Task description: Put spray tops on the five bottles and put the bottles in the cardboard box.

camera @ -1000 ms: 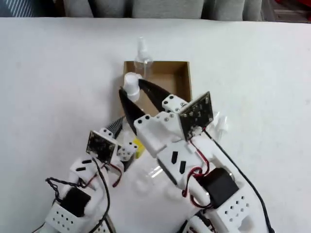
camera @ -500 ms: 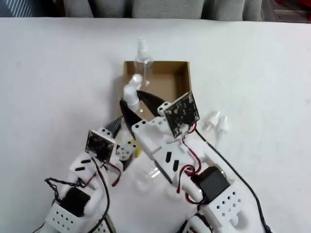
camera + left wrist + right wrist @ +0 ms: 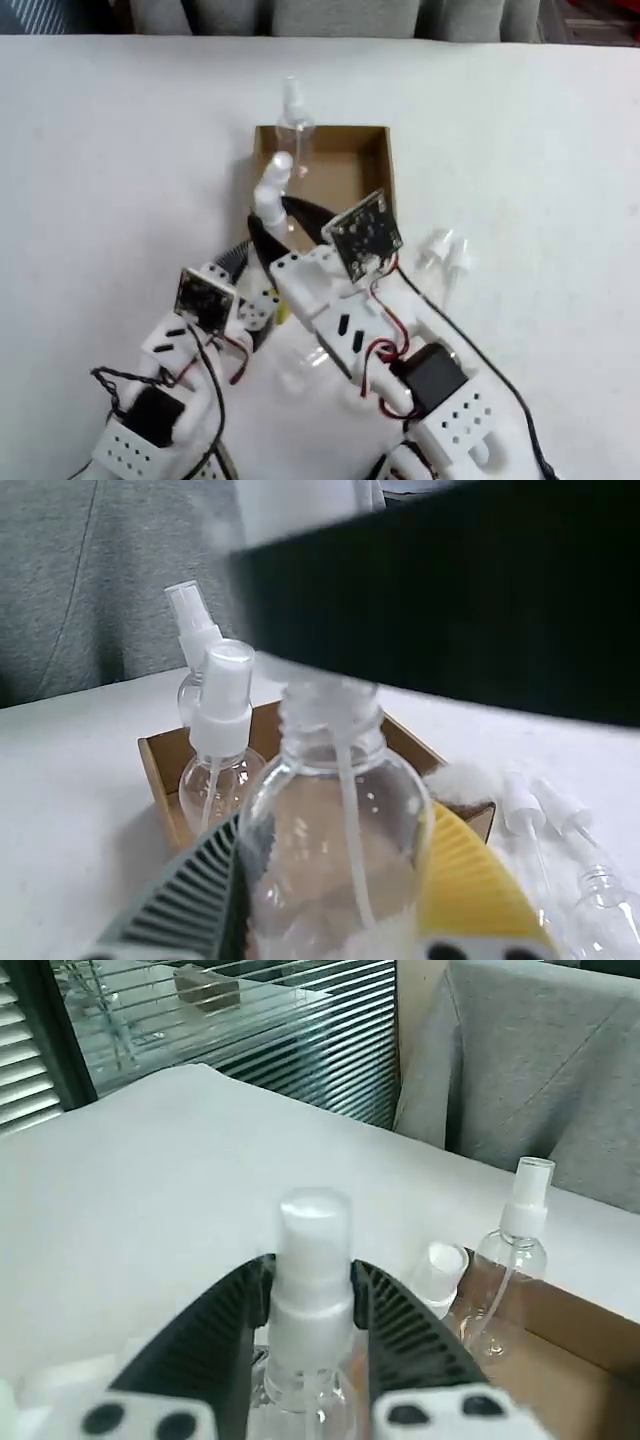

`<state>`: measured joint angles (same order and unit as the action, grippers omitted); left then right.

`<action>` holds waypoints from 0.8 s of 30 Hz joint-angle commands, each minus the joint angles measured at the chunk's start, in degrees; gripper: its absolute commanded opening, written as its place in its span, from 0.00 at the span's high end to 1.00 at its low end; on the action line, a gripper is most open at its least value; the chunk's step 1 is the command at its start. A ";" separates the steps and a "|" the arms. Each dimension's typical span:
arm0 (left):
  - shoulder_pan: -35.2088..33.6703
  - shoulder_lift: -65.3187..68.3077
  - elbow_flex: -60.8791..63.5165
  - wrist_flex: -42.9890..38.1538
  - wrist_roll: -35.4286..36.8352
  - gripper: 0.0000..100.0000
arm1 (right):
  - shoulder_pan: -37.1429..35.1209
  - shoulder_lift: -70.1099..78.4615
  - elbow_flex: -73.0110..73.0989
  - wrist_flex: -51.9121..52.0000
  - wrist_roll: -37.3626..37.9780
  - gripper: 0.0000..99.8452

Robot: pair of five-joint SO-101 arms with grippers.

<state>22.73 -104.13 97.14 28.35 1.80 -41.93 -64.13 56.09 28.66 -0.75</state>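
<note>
The clear bottle (image 3: 340, 820) stands upright, neck up, its body clamped in the left gripper (image 3: 330, 910). The right gripper (image 3: 310, 1305) is closed on the white spray top (image 3: 312, 1245) at the bottle's neck, dip tube pointing down inside. Just beyond, the cardboard box (image 3: 365, 165) holds two capped bottles (image 3: 215, 770), also upright.
</note>
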 commanded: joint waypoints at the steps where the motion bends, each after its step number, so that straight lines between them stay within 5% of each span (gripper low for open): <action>1: -0.66 -0.48 -0.18 1.14 -0.35 0.94 | -0.66 -0.40 -0.35 -0.31 -0.26 0.98; 8: -0.66 -0.48 -0.18 1.14 -0.35 0.94 | -0.66 -0.40 -0.26 0.66 -0.26 0.97; 15: -0.66 -0.48 -0.18 1.14 -0.35 0.94 | -0.75 -0.75 -0.70 5.76 -0.62 0.71; 24: -0.66 -0.48 -0.18 1.23 -0.35 0.94 | -4.35 -11.12 -10.20 14.90 -0.09 0.73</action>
<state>22.81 -104.13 97.14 29.58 1.80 -45.45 -72.13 51.96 40.53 -0.75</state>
